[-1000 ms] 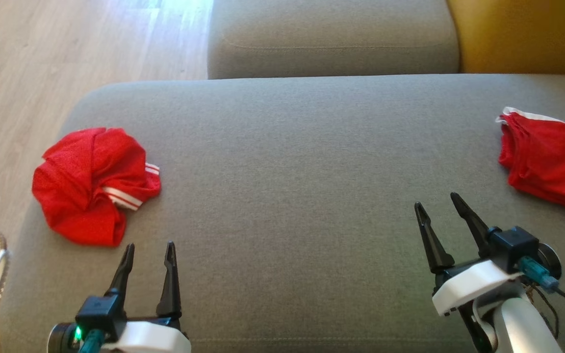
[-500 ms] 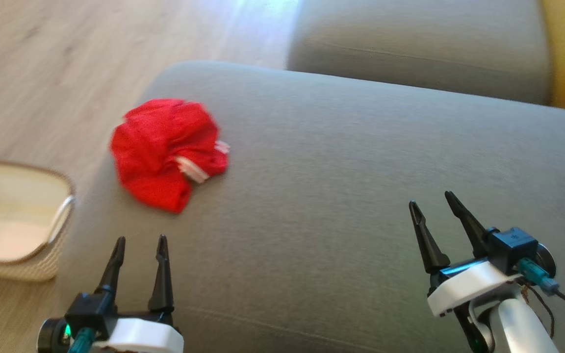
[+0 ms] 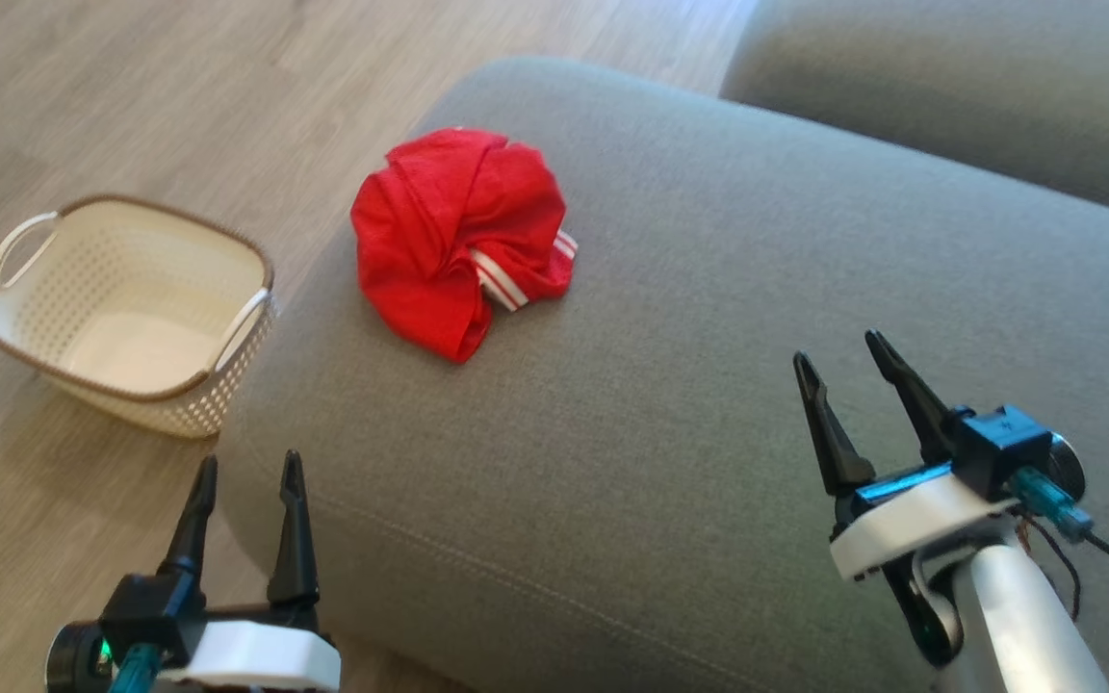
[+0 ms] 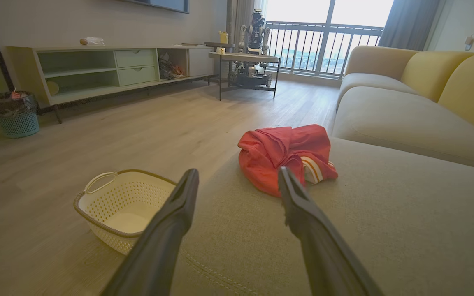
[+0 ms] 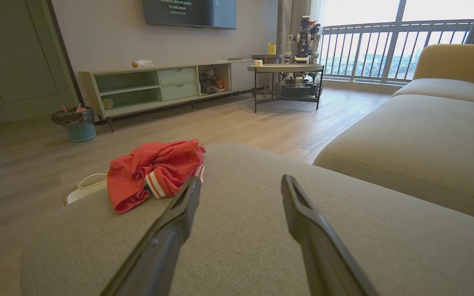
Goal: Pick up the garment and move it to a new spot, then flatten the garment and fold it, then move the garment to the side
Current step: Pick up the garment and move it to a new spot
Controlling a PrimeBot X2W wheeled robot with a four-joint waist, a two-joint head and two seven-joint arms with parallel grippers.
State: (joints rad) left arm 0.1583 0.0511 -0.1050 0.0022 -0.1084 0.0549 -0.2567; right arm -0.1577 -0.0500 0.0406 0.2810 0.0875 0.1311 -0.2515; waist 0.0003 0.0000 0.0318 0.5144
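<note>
Grippers hover empty, fingers spread wide, apparently readied to reach: left gripper [image 3: 249, 460], right gripper [image 3: 838, 348]. Crumpled red garment [image 3: 458, 241] lies untouched ahead, near the left end of the grey cushion [image 3: 709, 404].

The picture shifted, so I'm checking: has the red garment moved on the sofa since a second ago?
No. The garment lies crumpled by the same end of the cushion; the view turned, not it.
</note>
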